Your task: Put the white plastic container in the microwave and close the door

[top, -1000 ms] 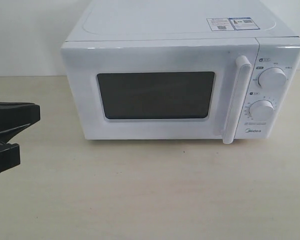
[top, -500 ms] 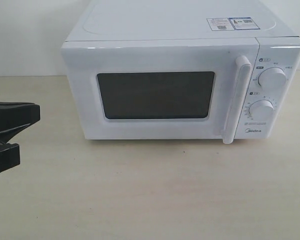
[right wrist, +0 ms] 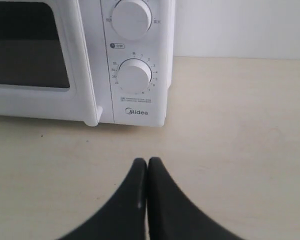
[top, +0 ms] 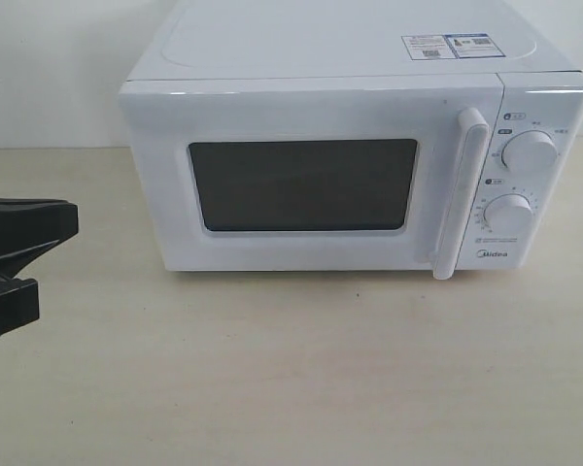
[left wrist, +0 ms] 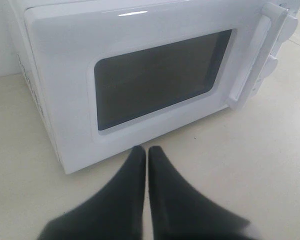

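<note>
White plastic, and plenty of it: the microwave (top: 321, 58) sat square on the pale table (top: 272, 379), and its door (top: 301, 112) was shut, flush with the front. The dark window (top: 303, 184) gave nothing away, too black to show the inside. Right of it ran the upright bar handle (top: 462, 194), and past that came the control panel, the upper dial (top: 529, 152) over the lower dial (top: 508, 214). Under them, clear as day in grey script, was the brand: "Midea" (right wrist: 137, 112). Small numerals ringed the lower dial, too fine to read with any surety, and the little badge above each dial was no better. Up on the roof, toward the right corner, lay two stickers (top: 448, 46), one white and one partly blue, their print too small to make out. Above the table, the left gripper (left wrist: 146, 151) hung to the left of the microwave, its black fingers pressed together on nothing. Over by the dials, the right gripper (right wrist: 147, 162) did likewise, tips tight together above the table, apart from the microwave.
</note>
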Robot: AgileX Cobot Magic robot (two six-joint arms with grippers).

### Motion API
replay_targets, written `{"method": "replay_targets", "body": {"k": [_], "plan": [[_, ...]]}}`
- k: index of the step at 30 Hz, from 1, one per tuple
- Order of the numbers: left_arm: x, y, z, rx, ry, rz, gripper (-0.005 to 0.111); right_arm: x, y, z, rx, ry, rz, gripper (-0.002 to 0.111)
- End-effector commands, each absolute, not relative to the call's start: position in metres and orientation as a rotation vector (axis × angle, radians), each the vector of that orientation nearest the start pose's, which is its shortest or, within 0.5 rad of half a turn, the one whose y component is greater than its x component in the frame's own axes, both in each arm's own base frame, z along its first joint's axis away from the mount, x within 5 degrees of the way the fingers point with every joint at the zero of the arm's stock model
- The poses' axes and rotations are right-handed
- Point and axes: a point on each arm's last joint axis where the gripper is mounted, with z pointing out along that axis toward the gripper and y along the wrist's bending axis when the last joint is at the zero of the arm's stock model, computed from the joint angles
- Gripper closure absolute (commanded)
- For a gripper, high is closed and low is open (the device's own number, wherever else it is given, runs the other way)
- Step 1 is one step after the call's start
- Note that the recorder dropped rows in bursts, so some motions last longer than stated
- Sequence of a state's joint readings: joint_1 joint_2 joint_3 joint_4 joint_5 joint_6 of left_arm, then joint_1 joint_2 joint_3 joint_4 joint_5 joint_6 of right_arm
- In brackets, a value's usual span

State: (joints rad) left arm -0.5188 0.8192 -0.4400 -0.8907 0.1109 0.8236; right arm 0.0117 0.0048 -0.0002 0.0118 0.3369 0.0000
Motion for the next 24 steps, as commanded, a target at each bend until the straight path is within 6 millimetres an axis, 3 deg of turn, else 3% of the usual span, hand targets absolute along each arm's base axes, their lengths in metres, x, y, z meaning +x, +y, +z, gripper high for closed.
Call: {"method": "replay_targets", "body": {"k": [1, 24], "plan": [[0.1403, -0.0892, 0.2728, 0.498, 1.888, -0.466, 0.102, 0.0537, 0.0019, 0.1831, -0.092, 1.815, -0.022, 0.108], [0.1405, -0.0889, 0.2730, 0.495, 1.886, -0.463, 0.102, 0.0537, 0.0024, 0.1831, -0.046, 1.816, 0.023, 0.108]]}}
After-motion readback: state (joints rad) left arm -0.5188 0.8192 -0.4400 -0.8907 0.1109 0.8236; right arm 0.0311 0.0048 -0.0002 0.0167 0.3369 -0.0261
